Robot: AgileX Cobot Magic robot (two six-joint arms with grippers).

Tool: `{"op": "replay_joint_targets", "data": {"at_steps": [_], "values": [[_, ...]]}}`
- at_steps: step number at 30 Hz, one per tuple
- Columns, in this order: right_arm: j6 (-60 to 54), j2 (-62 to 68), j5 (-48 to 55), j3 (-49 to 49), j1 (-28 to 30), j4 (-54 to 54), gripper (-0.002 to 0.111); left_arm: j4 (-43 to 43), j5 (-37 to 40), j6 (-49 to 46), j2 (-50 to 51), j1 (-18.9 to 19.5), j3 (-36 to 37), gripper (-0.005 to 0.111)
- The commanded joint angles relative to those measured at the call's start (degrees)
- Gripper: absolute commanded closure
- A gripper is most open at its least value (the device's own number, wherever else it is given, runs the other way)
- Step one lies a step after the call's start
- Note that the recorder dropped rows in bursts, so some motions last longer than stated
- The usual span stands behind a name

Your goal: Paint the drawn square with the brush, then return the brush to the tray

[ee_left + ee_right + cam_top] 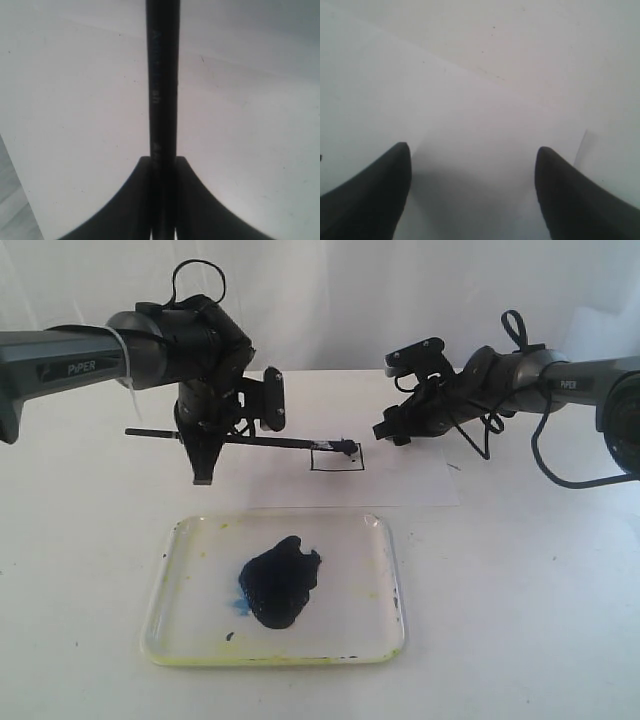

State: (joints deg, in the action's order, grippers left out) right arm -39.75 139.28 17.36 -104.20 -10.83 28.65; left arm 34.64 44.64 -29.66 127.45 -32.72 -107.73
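Note:
My left gripper (203, 455) is shut on the brush (270, 441), a long black stick held nearly level above the paper. Its dark wet tip (346, 448) rests at the top edge of the drawn square (337, 457), whose inside looks mostly white. In the left wrist view the black handle (162, 85) runs straight out from between the closed jaws of my left gripper (163, 162). The clear tray (278, 589) with its navy paint blob (279, 579) lies in front of the paper. My right gripper (392, 431) hovers open right of the square, and the right wrist view shows its fingers (375, 195) spread over white paper.
The white paper sheet (400, 480) lies on the white table behind the tray. A paper edge (580, 145) shows in the right wrist view. Black cables hang off the right arm (490, 430). Yellow stains line the tray's rim (300, 661).

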Motion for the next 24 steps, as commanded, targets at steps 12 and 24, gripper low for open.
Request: {"op": "replay_joint_targets", "data": {"at_steps": [12, 24], "values": [[0.01, 0.25, -0.69, 0.26, 0.04, -0.10, 0.042, 1.87, -4.68, 1.00, -0.05, 0.34, -0.42, 0.107], [0.01, 0.25, -1.19, 0.26, 0.04, -0.10, 0.042, -1.76, -8.37, -0.14, -0.05, 1.93, -0.31, 0.107]]}}
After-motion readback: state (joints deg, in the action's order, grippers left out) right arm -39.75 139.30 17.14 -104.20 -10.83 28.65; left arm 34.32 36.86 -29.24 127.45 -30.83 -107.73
